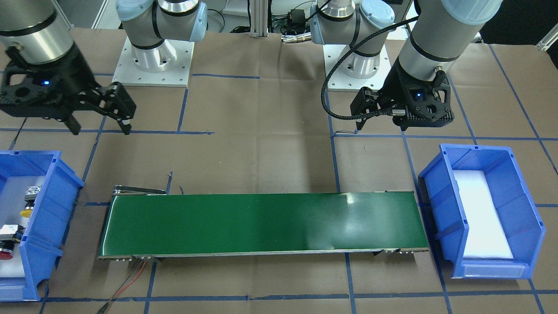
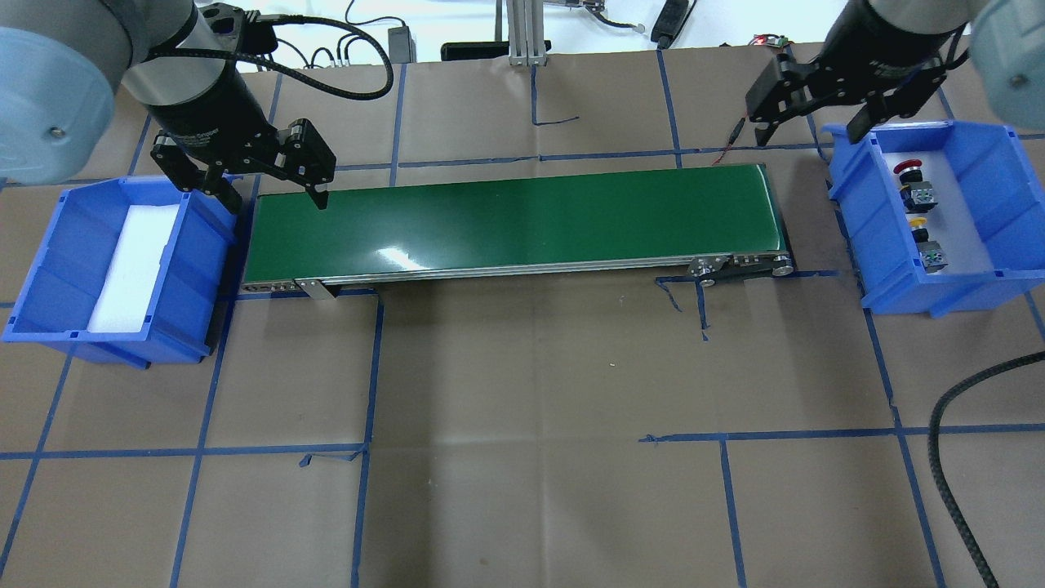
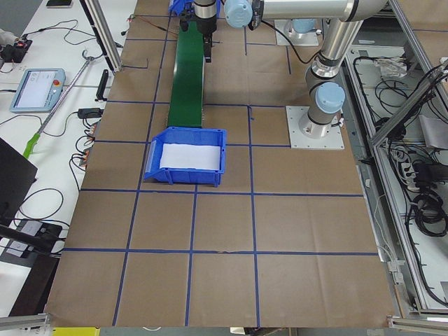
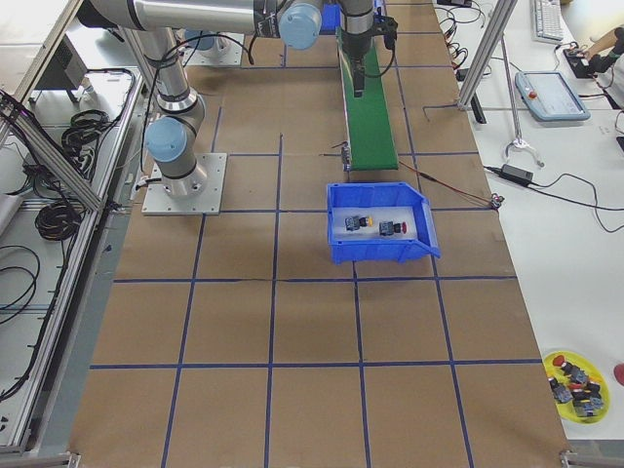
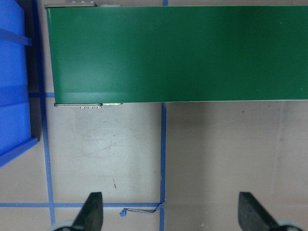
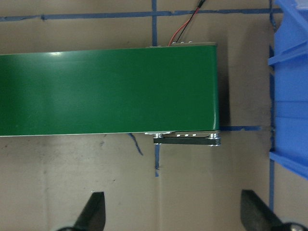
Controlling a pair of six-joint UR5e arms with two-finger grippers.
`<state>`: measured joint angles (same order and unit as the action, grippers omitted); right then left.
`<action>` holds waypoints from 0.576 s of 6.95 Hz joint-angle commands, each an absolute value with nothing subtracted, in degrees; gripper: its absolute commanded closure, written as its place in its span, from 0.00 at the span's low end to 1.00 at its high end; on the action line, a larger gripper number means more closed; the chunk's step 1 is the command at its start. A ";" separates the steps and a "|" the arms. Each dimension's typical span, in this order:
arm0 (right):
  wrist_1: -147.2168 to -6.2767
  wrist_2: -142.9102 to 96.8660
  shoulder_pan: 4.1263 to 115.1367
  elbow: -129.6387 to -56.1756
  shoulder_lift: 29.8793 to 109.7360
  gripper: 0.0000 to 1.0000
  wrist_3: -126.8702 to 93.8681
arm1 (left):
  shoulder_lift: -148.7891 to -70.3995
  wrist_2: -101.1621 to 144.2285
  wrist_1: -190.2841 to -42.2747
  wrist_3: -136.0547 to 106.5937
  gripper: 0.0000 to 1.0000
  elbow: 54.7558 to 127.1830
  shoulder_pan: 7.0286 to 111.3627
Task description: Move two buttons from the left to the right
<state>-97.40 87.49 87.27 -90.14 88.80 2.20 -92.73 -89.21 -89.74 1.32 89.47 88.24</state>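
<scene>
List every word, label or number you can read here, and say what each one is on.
No text can be read in any view.
Left gripper: faint pale lettering on its black body, too blurred to read.
Red button and yellow button: pale marks on their switch bodies, too small to read.
Pendant screen: too small to read.
Green belt: no marking seen.

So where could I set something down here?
The green belt is bare end to end. The bin at the robot's left holds only a white pad. The brown table around the belt is bare too. The right bin is crowded: a red button and a yellow button.
</scene>
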 commanded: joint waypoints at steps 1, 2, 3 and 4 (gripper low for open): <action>-97.21 88.15 94.72 -91.41 89.38 0.00 -2.28 | -92.72 -89.21 -89.74 1.32 0.00 89.65 88.24; -97.03 89.46 94.92 -91.49 89.56 0.00 -2.20 | -92.72 -89.21 -89.74 1.32 0.00 89.47 88.24; -96.86 89.82 94.92 -91.67 90.26 0.00 -2.20 | -92.72 -89.21 -89.74 1.32 0.00 89.65 88.24; -96.94 89.74 94.92 -91.67 90.61 0.00 -2.37 | -92.72 -89.21 -89.74 1.32 0.00 89.47 88.24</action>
